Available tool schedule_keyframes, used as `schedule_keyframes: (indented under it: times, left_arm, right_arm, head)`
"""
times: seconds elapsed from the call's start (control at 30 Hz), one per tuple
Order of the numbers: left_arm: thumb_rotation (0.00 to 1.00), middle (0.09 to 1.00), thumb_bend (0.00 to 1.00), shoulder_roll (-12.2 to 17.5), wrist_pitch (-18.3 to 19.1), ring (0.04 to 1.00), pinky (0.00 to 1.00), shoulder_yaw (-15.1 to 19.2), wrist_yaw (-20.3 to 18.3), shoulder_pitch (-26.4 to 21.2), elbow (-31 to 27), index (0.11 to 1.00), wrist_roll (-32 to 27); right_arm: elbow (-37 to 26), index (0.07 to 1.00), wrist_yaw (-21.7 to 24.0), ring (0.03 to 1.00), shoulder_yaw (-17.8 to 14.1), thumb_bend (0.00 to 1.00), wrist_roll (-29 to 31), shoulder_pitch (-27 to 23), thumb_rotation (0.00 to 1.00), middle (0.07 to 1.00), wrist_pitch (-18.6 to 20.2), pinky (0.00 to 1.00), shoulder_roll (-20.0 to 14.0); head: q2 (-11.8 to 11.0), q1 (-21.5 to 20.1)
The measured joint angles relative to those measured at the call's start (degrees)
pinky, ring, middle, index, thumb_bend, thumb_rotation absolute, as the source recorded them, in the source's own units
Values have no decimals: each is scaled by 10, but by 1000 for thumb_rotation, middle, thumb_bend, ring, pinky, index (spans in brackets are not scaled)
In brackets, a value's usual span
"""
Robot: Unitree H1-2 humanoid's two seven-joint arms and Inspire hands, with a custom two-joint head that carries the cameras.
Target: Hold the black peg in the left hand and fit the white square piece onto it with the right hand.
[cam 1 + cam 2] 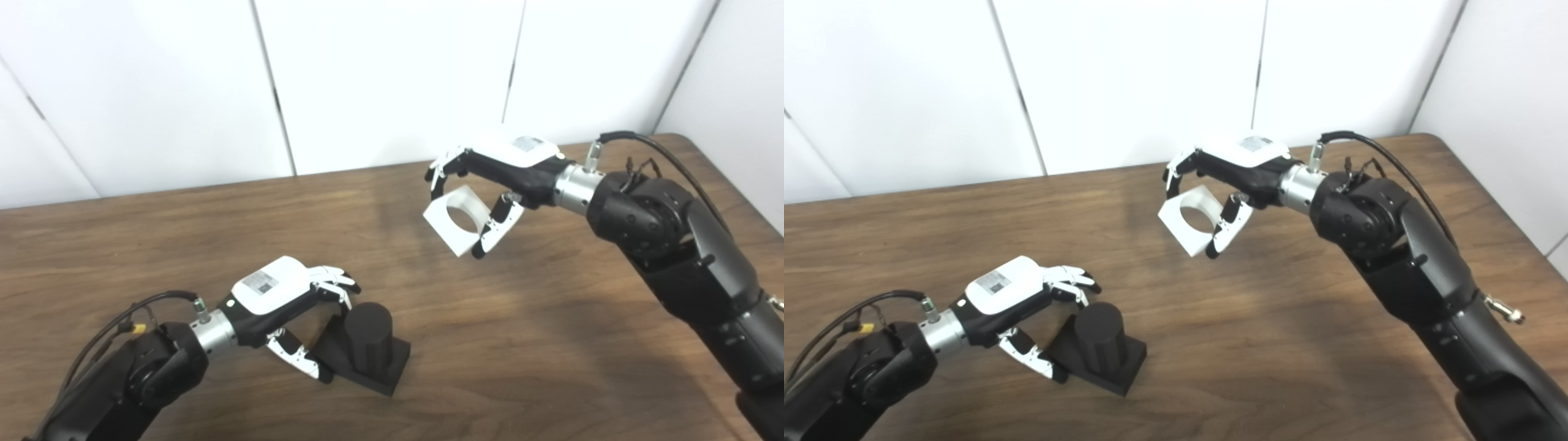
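Black peg (366,334) stood on bench (520,343), left robot hand (288,306) cupping its base, grasp unconfirmed; right robot hand (490,184) gripped white square piece (456,220) aloft, needing hole levelled over peg before lowering.

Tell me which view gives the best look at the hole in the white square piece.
The left eye view: the white square piece, held by the right robot hand, shows its round hole slightly larger there. The right eye view shows the same hole just as unblocked, only a bit smaller.

peg (367,343): black | square piece (456,222): white | table (551,343): brown woodgrain
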Motion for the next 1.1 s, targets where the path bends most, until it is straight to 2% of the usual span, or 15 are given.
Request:
schedule_keyframes:
  times: [0.3, 0.53, 0.87, 1.1]
  left_arm:
    - [66, 833, 524, -10, 0, 864, 723, 12, -14, 0, 0, 491, 8]
    - [66, 837, 524, -16, 0, 861, 723, 19, -19, 0, 0, 491, 16]
    - [66, 842, 524, -31, 1, 862, 705, 32, -37, 0, -1, 491, 28]
    - [67, 840, 524, -38, 2, 865, 696, 39, -45, 0, -1, 492, 35]
  right_arm:
    - [-38, 477, 30, 808, 2, 523, 29, 1, 129, 772, 4, 685, 0]
    - [-65, 476, 61, 817, 3, 523, 56, -1, 131, 777, 24, 681, 3]
    - [-102, 476, 88, 800, 20, 522, 64, -13, 132, 768, 25, 626, 7]
    - [-128, 476, 96, 799, 26, 522, 65, -15, 131, 763, 24, 651, 16]
  head:
    - [8, 15]
    - [11, 25]
    - [19, 56]
    - [23, 65]
